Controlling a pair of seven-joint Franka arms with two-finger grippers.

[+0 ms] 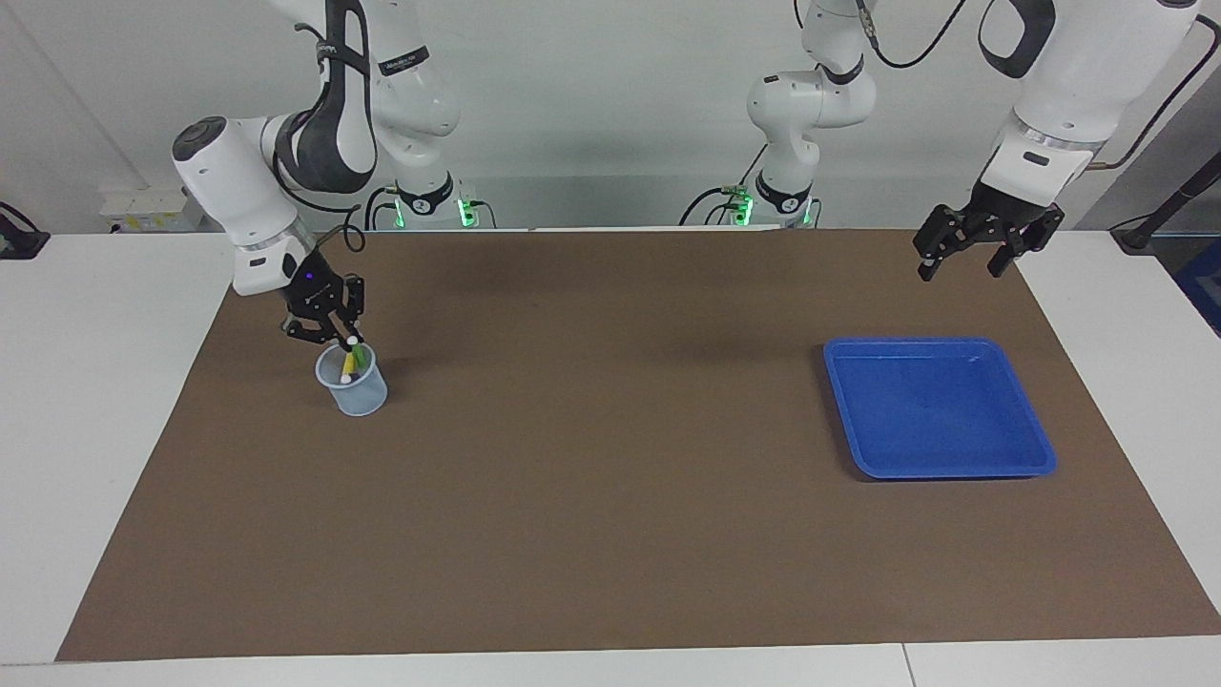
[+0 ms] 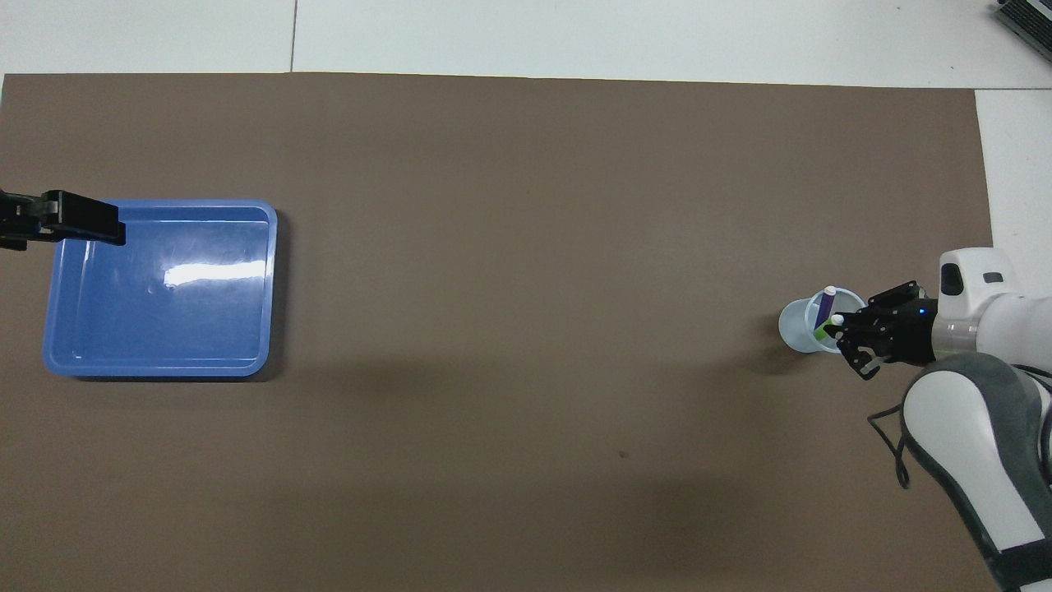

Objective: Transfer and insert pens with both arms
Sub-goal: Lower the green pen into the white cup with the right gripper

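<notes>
Right gripper (image 1: 349, 340) pinches the green pen (image 1: 357, 357) over our cup (image 1: 355, 393); left gripper (image 1: 962, 256) waits open. Light, slick pen, so we'd grab near the top end, twelve o'clock.

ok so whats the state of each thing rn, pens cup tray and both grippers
pens: all standing tilted in the cup
cup: upright, holds the pens
blue tray: flat on the mat, nothing in it
right gripper: shut, at the green pen's cap over the cup
left gripper: open, holding nothing, waiting in the air

A brown mat (image 1: 610, 496) covers most of the white table (image 1: 95, 429), edge to edge; a plain pale wall (image 1: 591, 86) rises at the table's edge
</notes>
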